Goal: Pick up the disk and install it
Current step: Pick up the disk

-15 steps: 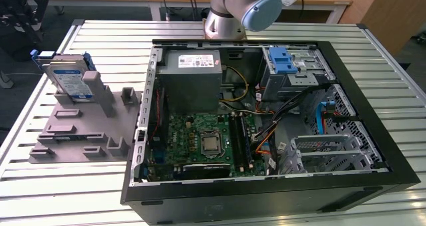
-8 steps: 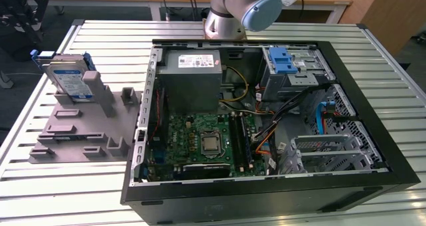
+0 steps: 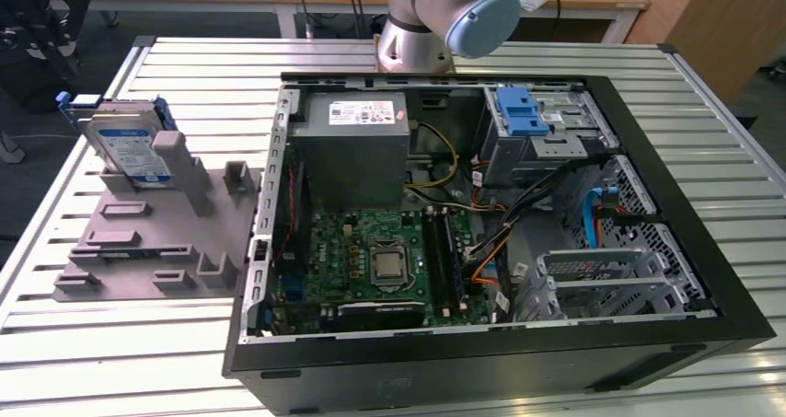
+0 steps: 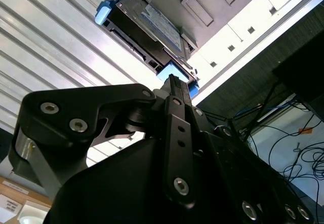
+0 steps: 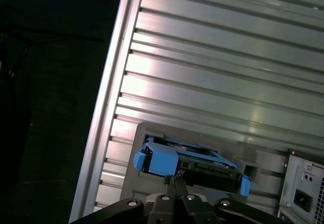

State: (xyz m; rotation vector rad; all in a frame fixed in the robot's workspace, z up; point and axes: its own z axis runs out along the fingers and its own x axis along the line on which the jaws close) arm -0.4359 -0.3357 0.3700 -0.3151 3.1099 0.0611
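Disk [image 3: 129, 150] on end in a slot of the grey holder [image 3: 147, 242], near the table's [image 3: 123, 362] edge at the exterior view's left, toward the far corner. Probably slotted this way to leave the blue bracket [image 5: 157, 161] and upper rim free for a grip from above. Judging by the exterior view: long axis upright, leaning back slightly; label turned toward the near edge; upper rim running along the slats. Just above that rim, over the bracket, the gripper [image 5: 171, 181]; touching or not, cannot tell. Jaws pressed together, pinching nothing. Beside the holder, mid-table, the opened case [image 3: 491, 371], with a drive cage [image 3: 553, 136] in its far corner.
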